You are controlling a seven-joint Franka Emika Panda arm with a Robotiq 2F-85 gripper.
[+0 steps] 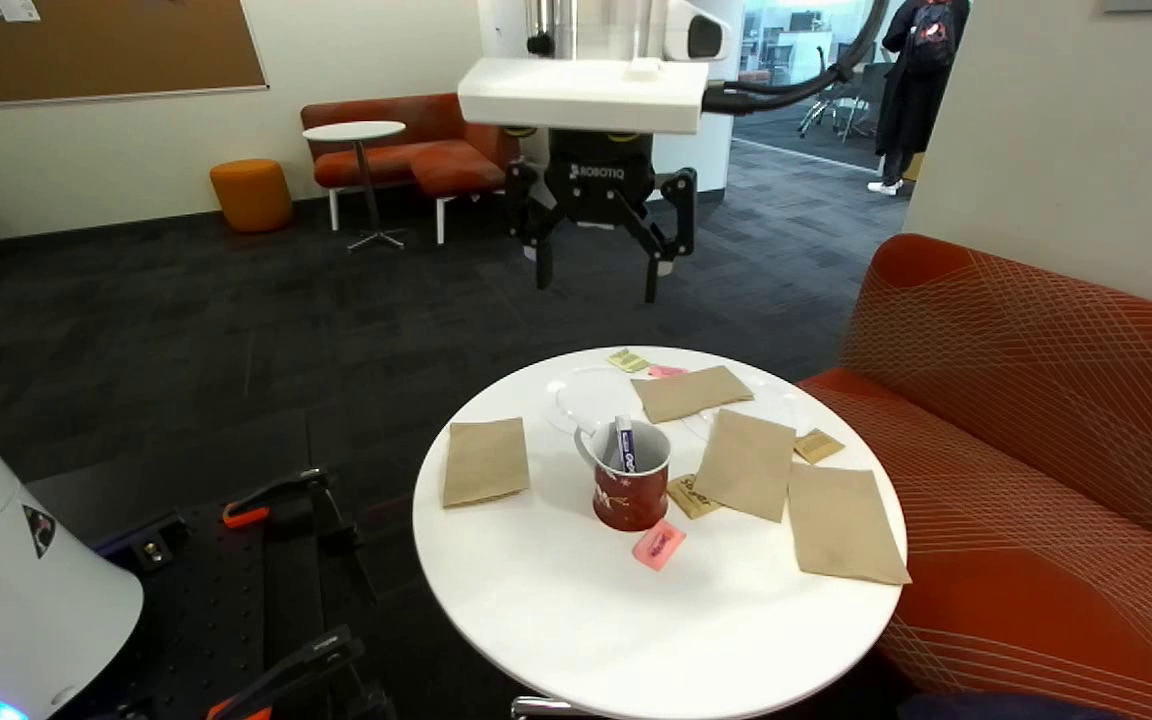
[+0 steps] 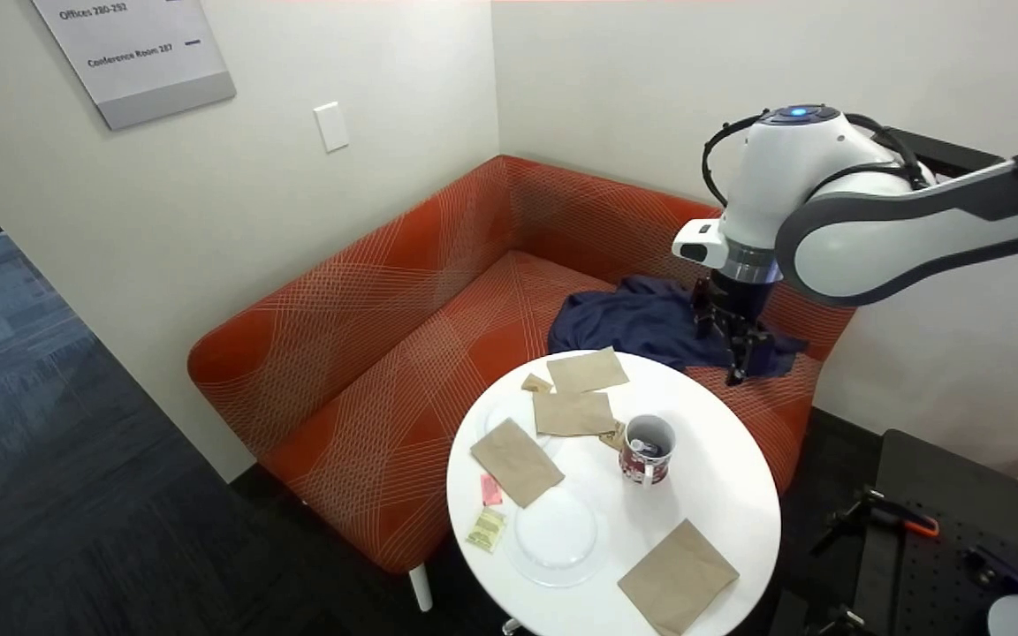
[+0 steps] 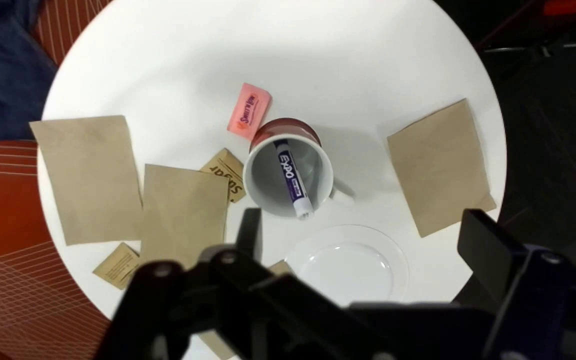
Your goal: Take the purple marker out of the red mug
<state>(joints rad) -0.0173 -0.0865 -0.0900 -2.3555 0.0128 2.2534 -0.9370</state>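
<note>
The red mug (image 1: 631, 503) stands upright on the round white table, and it also shows in an exterior view (image 2: 630, 465) and in the wrist view (image 3: 286, 128). The purple marker (image 1: 626, 446) leans inside the mug with its white end at the rim. In the wrist view the marker (image 3: 292, 176) lies slantwise across the mug's pale inside, Expo label showing. It shows small in an exterior view (image 2: 647, 448). My gripper (image 1: 596, 282) is wide open and empty, high above the table. In the wrist view the mug is ahead of the gripper's fingers (image 3: 365, 240), nearer the left one.
Tan paper squares (image 1: 486, 462) and sweetener packets, one pink (image 3: 249, 111), lie around the mug on the white table (image 1: 536, 600). A clear plate (image 3: 350, 265) lies near the mug's handle side. A red sofa (image 2: 368, 353) with dark blue cloth (image 2: 633, 322) borders the table.
</note>
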